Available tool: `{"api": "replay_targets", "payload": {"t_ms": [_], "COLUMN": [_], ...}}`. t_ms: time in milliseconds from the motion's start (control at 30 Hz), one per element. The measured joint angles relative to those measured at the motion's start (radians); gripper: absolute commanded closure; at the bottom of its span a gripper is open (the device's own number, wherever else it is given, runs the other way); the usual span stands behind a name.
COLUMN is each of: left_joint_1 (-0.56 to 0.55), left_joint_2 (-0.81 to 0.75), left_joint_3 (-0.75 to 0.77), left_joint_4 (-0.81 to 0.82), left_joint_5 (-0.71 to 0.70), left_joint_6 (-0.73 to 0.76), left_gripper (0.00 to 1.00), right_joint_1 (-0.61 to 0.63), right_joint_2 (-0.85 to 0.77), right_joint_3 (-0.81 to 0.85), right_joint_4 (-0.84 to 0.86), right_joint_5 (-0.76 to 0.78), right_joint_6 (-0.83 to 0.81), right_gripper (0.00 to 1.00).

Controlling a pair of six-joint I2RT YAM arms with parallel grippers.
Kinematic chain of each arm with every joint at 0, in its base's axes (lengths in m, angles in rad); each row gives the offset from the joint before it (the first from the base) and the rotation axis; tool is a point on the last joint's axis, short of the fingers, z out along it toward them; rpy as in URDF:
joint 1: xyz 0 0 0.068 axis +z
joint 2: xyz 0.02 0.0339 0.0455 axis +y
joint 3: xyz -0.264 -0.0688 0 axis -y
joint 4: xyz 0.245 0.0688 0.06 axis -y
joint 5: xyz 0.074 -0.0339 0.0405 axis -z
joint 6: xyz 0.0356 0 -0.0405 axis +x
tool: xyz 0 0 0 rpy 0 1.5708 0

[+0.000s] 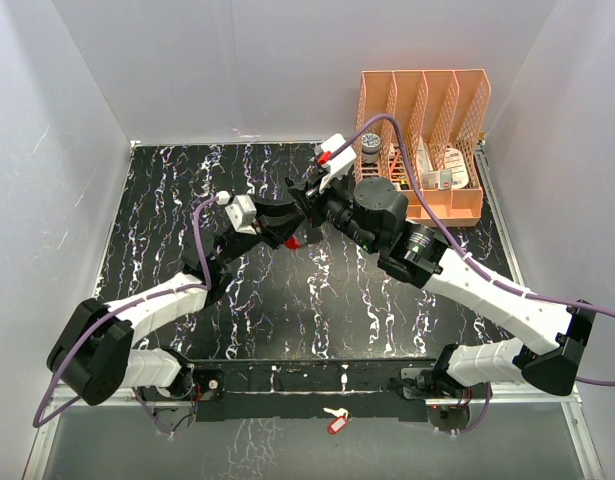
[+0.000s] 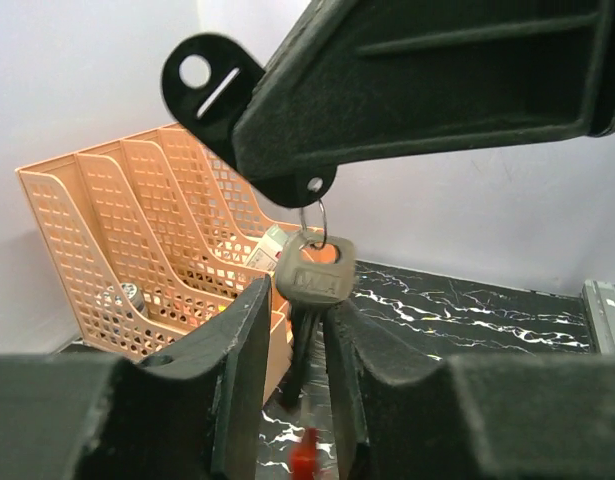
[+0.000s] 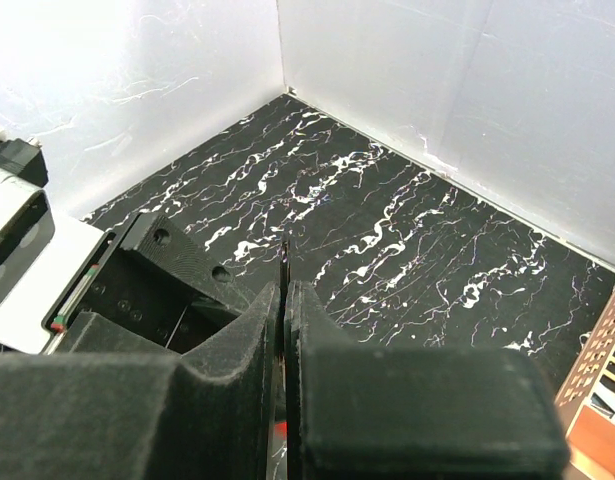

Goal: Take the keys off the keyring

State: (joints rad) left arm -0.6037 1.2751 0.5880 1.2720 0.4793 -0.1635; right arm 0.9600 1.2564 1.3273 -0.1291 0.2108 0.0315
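**The right arm is holding the key bunch in the air above the surface (image 1: 317, 310), with the keys not yet separated.**

The right end effector (image 3: 284, 300) is clenching the keyring (image 2: 325, 218) from above. The keys (image 2: 312, 275) are hanging straight below it, long axis vertical, blades pointing down between the fingers of the left end effector (image 2: 299, 340). Those fingers are flanking the blades closely, but contact is not discernible, so its grip cannot be confirmed. The left arm is nearer the keys; the next move is likely calling for it to clamp them and work one key head around the loop.
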Motion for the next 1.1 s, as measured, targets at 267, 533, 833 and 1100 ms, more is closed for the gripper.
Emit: {"api": "replay_targets", "payload": {"t_ms": [267,533,833,1100], "left_joint_1": [0.000,0.000,-0.001,0.000], "left_joint_2": [-0.040,-0.086,-0.092,-0.095], "left_joint_3": [0.003,0.003,0.003,0.002], "left_joint_4": [-0.035,-0.072,-0.101,-0.144], "left_joint_5": [0.011,0.002,-0.009,-0.016], "left_joint_6": [0.023,0.046,0.059,0.066], "left_gripper": [0.66,0.71,0.64,0.53], "right_joint_1": [0.000,0.000,0.000,0.002], "right_joint_2": [0.000,0.000,0.000,-0.001], "right_joint_3": [0.000,0.000,0.000,0.000], "right_joint_4": [0.003,0.006,0.002,0.006], "right_joint_5": [0.004,0.019,0.030,0.034], "right_joint_6": [-0.002,-0.004,-0.005,-0.011], "right_gripper": [1.00,1.00,1.00,1.00]}}
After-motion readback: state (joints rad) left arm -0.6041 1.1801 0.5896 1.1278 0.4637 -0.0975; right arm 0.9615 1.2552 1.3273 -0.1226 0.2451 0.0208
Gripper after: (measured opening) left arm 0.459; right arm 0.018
